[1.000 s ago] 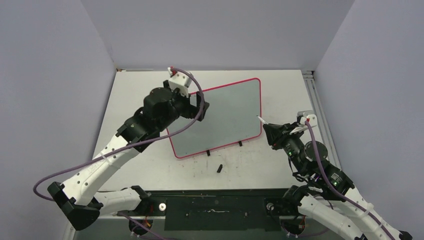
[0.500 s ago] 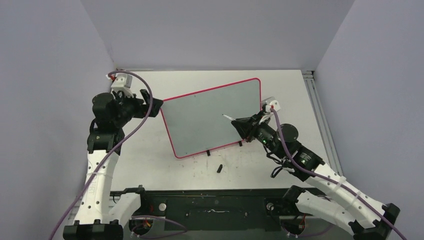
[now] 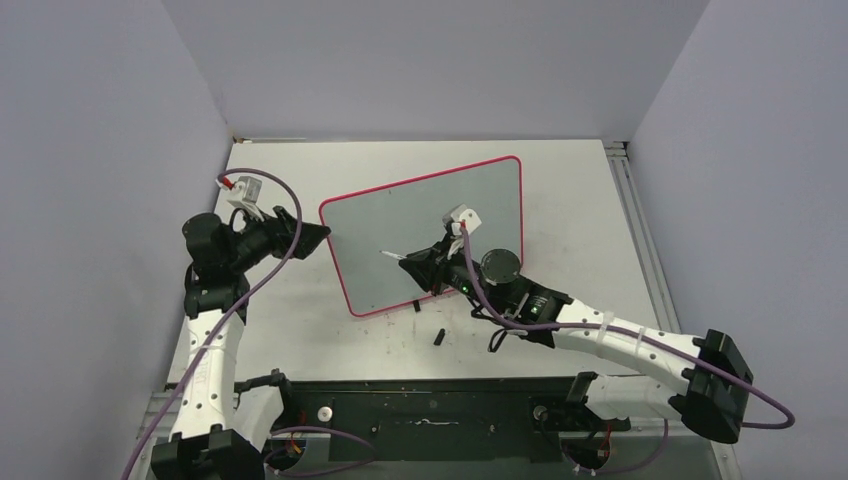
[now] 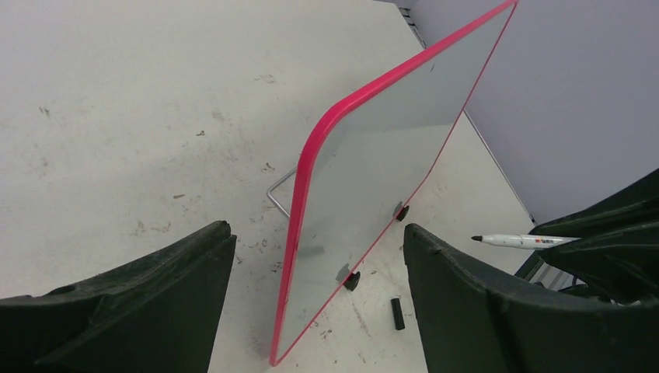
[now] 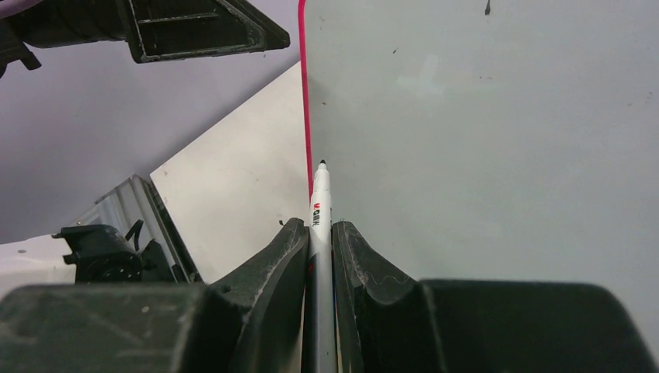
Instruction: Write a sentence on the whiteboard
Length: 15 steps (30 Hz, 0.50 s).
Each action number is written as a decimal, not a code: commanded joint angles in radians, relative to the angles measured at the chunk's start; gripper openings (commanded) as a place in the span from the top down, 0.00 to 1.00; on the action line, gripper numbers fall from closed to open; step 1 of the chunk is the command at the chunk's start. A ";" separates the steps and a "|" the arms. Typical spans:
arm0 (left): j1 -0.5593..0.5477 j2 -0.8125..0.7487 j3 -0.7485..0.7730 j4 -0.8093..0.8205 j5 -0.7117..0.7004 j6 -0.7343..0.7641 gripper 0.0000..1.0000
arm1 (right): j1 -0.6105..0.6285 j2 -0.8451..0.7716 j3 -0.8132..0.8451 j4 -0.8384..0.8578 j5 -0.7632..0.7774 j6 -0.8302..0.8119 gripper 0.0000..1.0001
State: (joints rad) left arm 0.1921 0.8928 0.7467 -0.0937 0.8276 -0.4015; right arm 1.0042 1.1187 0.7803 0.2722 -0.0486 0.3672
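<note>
The whiteboard stands tilted on the table, with a red-pink rim and a blank grey face. No sentence shows on it. My right gripper is shut on a white marker pen, uncapped. Its black tip points at the board's lower left part. I cannot tell if the tip touches. In the right wrist view the pen sits between the fingers beside the board's red edge. My left gripper is open and empty at the board's left edge, which lies ahead between the jaws, apart from both.
A black pen cap lies on the table in front of the board; it also shows in the left wrist view. Small black feet and a wire stand hold the board up. Grey walls close the table in.
My left arm has pulled back from over the board to its left edge. My right arm has carried the pen leftward across the board, from the right edge to the lower left part.
</note>
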 commanded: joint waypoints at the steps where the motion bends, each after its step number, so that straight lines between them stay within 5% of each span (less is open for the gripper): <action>1: 0.007 0.028 0.014 0.137 0.074 -0.033 0.27 | 0.005 0.067 0.066 0.197 -0.005 -0.008 0.95; 15: -0.008 0.139 0.028 0.258 0.111 -0.115 0.47 | -0.006 0.260 0.167 0.339 -0.020 -0.042 0.95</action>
State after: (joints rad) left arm 0.1913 1.0119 0.7467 0.0875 0.9142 -0.4992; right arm 1.0027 1.3495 0.8879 0.4957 -0.0509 0.3431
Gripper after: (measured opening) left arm 0.544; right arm 0.158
